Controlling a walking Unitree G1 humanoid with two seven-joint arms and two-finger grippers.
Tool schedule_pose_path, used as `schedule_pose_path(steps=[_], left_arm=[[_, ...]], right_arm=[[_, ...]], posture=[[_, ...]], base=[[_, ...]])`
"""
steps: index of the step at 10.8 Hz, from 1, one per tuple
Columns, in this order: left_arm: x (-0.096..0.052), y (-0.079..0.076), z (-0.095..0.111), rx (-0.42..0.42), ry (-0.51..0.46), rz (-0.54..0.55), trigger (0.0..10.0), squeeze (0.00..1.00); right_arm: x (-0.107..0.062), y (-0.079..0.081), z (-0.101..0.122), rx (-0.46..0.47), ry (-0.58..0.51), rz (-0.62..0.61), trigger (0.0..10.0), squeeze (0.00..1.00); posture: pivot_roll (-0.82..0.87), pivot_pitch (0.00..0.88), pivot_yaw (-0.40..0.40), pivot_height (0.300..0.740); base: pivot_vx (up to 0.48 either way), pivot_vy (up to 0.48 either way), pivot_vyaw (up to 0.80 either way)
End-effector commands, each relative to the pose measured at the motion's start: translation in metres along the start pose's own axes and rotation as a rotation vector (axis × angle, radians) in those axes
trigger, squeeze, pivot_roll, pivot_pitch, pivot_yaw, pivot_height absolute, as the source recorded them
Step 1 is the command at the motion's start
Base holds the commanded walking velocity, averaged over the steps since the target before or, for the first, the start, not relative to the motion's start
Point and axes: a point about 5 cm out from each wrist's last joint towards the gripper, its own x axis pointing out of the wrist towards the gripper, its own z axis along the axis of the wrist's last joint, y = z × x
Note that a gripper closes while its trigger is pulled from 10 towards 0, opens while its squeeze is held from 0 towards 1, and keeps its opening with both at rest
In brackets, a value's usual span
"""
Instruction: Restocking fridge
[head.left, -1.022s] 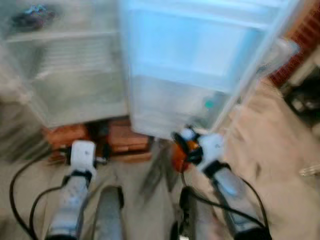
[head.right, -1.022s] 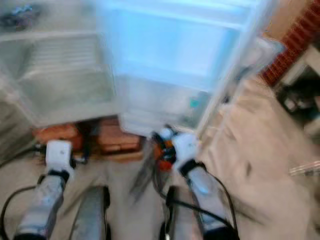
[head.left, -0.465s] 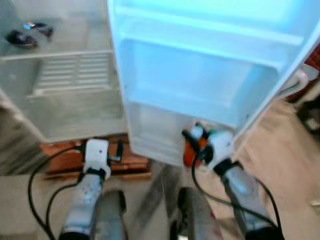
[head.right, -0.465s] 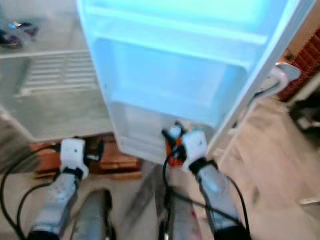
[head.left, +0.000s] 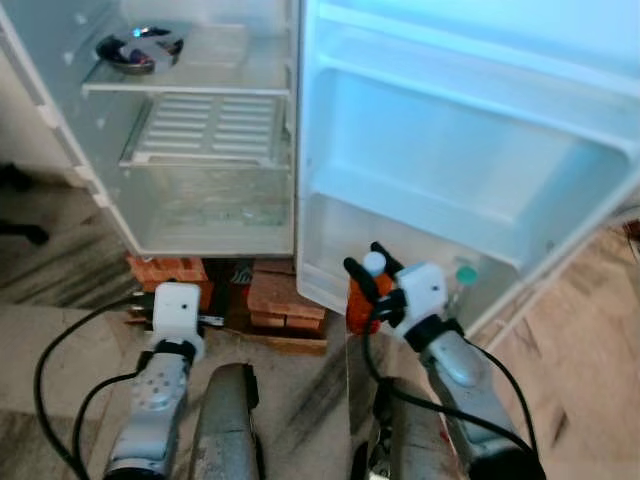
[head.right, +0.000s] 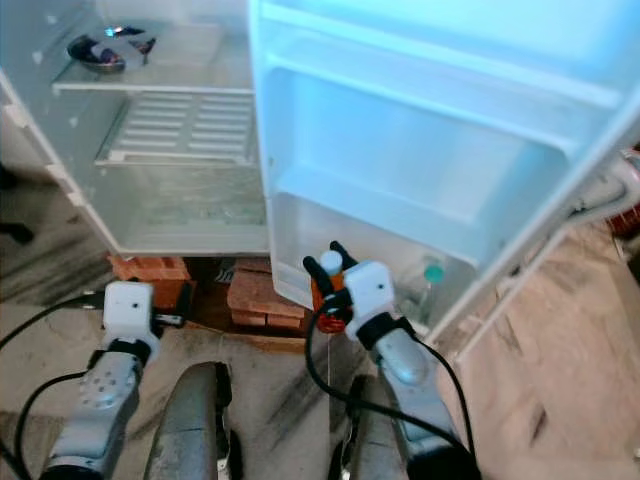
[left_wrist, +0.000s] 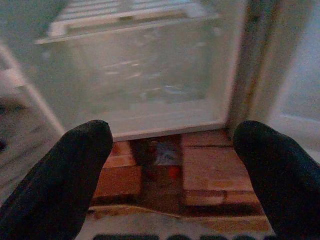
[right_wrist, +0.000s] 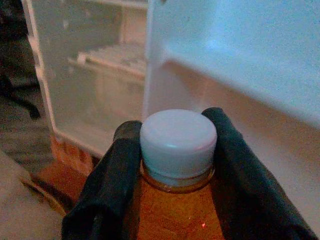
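Observation:
An orange bottle with a white cap stands upright in my right gripper, whose black fingers are shut on its neck. In the eye views this right gripper holds the bottle just in front of the lowest bin of the open fridge door. My left gripper is open with nothing between its fingers. It is low, facing the bricks under the fridge body. The left arm is at the lower left.
The fridge body stands open at left, with wire shelves and a dark object on the upper one. A green-capped bottle sits in the lowest door bin. Bricks prop up the fridge. My legs are below.
The camera has swung and steadied, so the fridge body and door sit further right and sharp. My right gripper still holds the bottle by the lowest door bin; the left stays open.

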Motion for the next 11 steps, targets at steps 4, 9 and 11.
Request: schedule_pose_path(steps=[4,9,11], left_arm=[[-0.003,-0.007,0.0,0.007,0.006,-0.016,10.0,0.0],[-0.004,-0.015,0.003,-0.001,0.001,-0.036,10.0,0.0],[-0.006,-0.015,0.007,0.0,-0.01,-0.045,10.0,0.0]], right_arm=[[0.016,-0.01,-0.001,-0.135,-0.014,-0.106,10.0,0.0],[0.024,-0.015,-0.007,-0.344,-0.035,-0.099,10.0,0.0],[0.032,-0.008,-0.003,-0.453,-0.07,-0.072,10.0,0.0]], posture=[[0.08,0.129,-0.034,0.582],[0.1,0.159,-0.038,0.545],[0.11,0.192,-0.036,0.545]], base=[[0.0,0.0,0.0],[0.0,0.0,0.0],[0.0,0.0,0.0]])
